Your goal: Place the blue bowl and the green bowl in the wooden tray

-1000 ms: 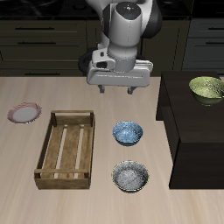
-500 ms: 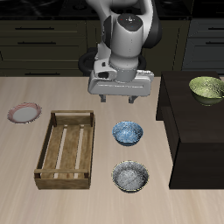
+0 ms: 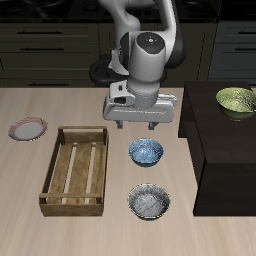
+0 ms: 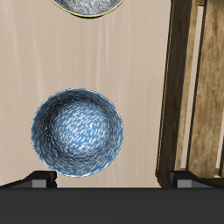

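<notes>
The blue bowl stands on the table beside the wooden tray; it fills part of the wrist view, with the tray's side wall close by. My gripper hangs just above and slightly behind the blue bowl, fingers spread and empty; its fingertips show at the wrist view's edge. The green bowl sits on the dark raised block at the table's side, away from the gripper.
A grey-silver speckled bowl stands nearer the table's front edge, partly seen in the wrist view. A small pink-rimmed plate lies beyond the tray. The dark block is an obstacle beside the bowls.
The gripper has come down and forward toward the blue bowl. The bowls and the tray have not moved.
</notes>
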